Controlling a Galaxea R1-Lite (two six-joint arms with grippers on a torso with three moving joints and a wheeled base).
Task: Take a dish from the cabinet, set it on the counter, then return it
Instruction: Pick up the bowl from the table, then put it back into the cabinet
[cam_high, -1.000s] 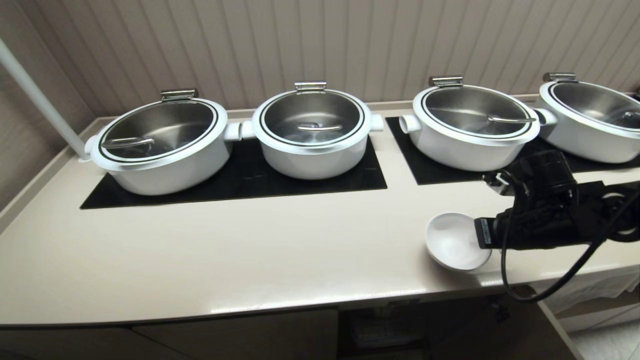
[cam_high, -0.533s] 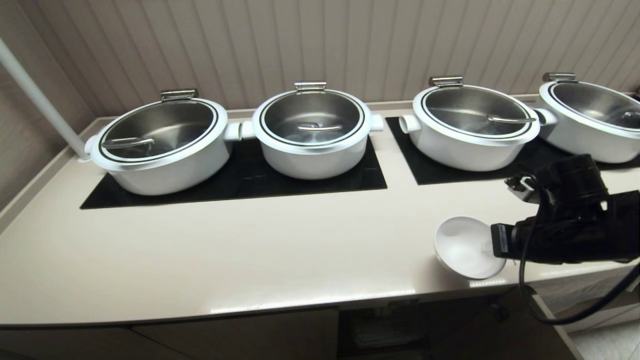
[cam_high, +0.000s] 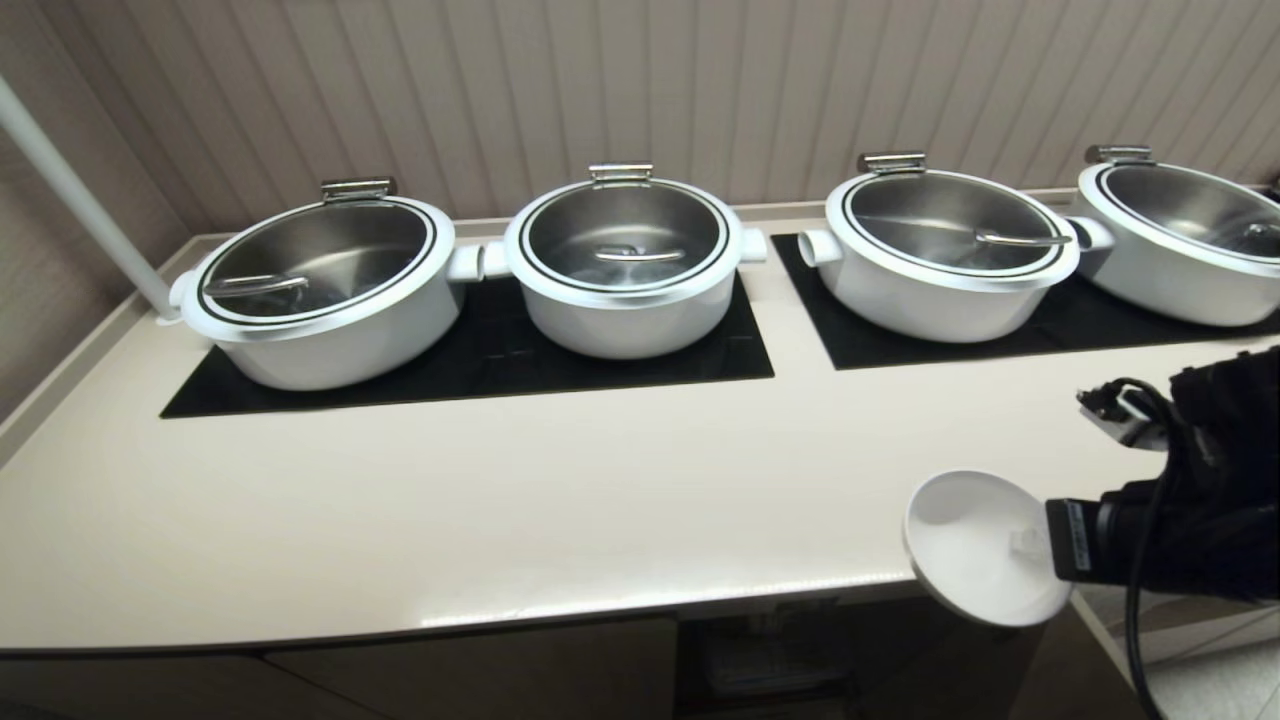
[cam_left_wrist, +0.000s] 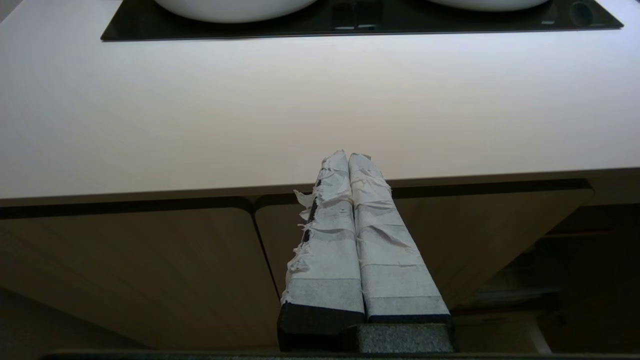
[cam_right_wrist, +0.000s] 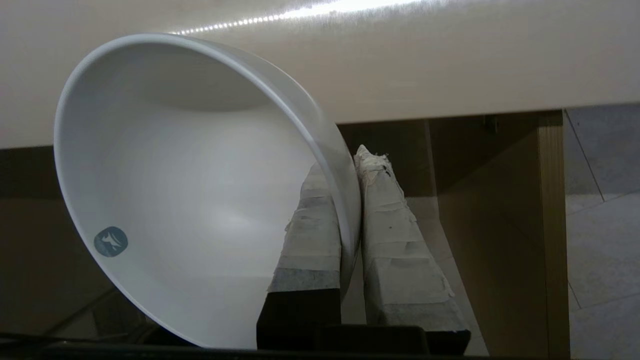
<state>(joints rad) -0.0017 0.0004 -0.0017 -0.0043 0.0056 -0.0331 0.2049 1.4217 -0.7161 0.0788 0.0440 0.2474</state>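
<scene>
Dish (cam_high: 975, 550): pinched at its rim by right gripper (cam_right_wrist: 347, 200), tilted, off the counter (cam_high: 560, 520) front edge. Return to cabinet (cam_left_wrist: 150, 270) judged underway, unfinished. Left gripper (cam_left_wrist: 348, 162): clenched, parked.

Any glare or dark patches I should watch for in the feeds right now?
Head view: a glare streak runs along the counter front edge, and the cabinet below is dark. Right wrist view: a bright streak on the counter edge above the dish. Left wrist view: evenly lit, shadowed lower right.

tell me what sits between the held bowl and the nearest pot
Nothing: bare counter between the bowl and that pot, per the head view.
</scene>
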